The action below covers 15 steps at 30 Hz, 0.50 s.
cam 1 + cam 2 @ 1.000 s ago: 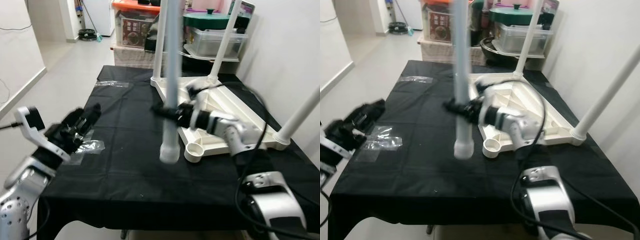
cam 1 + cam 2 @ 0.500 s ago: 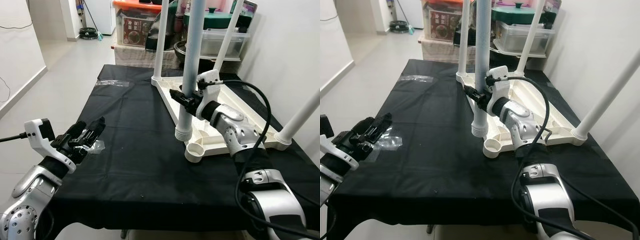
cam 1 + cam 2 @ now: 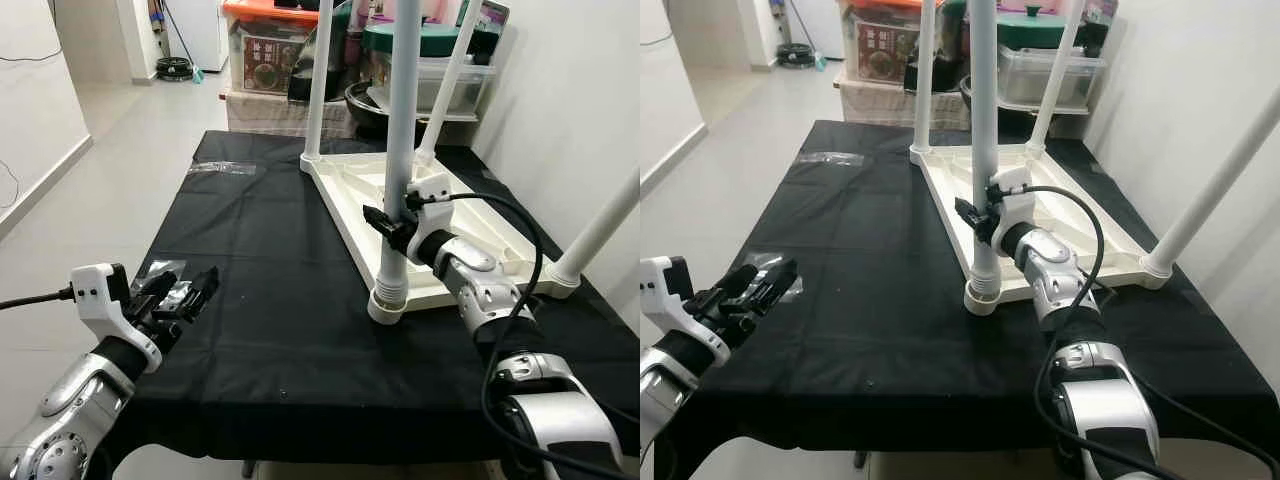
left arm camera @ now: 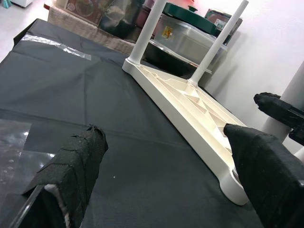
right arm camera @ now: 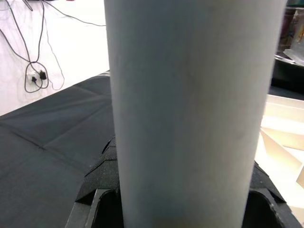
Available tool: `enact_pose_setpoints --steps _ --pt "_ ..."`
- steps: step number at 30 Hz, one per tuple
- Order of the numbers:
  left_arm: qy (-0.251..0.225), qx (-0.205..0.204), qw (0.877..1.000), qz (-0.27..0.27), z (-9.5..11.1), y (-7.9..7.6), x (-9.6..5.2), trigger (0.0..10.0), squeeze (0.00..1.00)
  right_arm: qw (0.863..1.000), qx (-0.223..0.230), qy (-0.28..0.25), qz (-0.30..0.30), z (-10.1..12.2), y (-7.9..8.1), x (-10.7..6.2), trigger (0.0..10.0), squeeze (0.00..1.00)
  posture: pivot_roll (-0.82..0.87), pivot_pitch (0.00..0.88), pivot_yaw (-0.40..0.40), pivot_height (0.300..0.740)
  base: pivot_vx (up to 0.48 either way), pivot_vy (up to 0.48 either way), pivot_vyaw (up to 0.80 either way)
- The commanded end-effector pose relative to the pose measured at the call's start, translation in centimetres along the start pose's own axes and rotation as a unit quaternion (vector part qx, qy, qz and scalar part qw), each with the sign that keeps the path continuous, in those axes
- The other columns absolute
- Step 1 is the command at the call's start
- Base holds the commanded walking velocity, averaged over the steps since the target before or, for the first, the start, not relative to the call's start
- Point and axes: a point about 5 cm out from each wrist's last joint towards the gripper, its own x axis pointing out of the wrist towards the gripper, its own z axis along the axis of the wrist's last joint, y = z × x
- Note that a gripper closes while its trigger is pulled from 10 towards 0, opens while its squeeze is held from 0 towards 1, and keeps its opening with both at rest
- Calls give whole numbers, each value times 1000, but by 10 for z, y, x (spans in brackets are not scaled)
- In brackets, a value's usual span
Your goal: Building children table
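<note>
Currently, near to far:
Left gripper (image 3: pixel 190 293): fingers spread, holding nothing, over the near black tablecloth (image 3: pixel 260 340).
Right gripper (image 3: pixel 392 222): pinching the white cylindrical plastic leg (image 3: pixel 400 150), upright over the near corner socket (image 3: pixel 387 303) of the upturned cream plastic tabletop (image 3: pixel 440 210).
Risk: a tilted leg would likely jam or cross-thread.
Risk: the unbraced tabletop may slide under downward pressure.

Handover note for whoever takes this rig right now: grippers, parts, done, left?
Right gripper: shut on the fourth leg, held upright with its foot at the near corner socket of the upturned tabletop.
Left gripper: jaws open, holding nothing, above the black cloth near a plastic bag.
Done: three legs stand in their corners.
Left: whether the fourth leg is fully seated cannot be told; press it home, release, flip the table.
</note>
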Motion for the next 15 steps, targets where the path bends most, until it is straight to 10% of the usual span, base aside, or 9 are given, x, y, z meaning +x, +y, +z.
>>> enact_pose_setpoints --steps 1,15 --pt "0 5 1000 6 -2 -1 -2 10000 0 1000 -4 -2 -13 -1 -4 -1 10000 0 80 0 -77 740 0 0 0" --pt "-1 12 1000 24 -5 1 -6 10000 0 993 -69 2 91 -18 26 0 10000 0 89 0 -88 740 0 0 0"
